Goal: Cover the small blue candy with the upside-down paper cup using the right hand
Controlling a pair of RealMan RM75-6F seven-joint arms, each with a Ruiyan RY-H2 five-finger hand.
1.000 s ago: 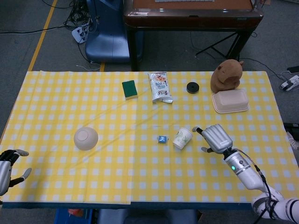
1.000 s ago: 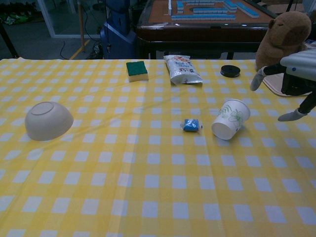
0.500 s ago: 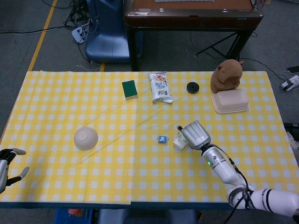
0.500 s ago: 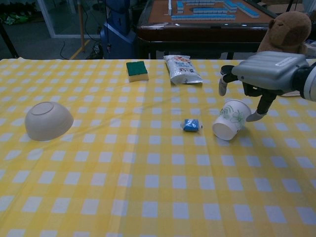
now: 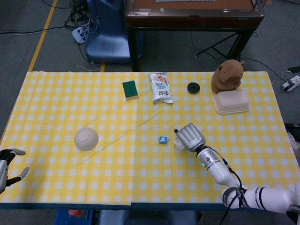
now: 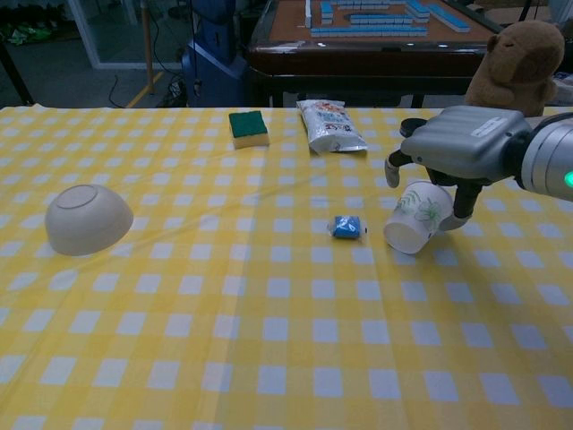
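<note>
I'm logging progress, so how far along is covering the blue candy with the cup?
Early stage. Done: the right hand has reached the tilted paper cup, fingers either side. In hand: securing the grip; whether it holds yet is unclear. Left: lifting the cup over the uncovered blue candy.

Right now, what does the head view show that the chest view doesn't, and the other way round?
Only the head view shows the left hand at the table's near-left edge, fingers apart and empty, plus the beige lidded box. The chest view shows more clearly the paper cup tilted under the right hand, whose fingers flank it. Both show the blue candy, upturned bowl and green sponge.
</note>
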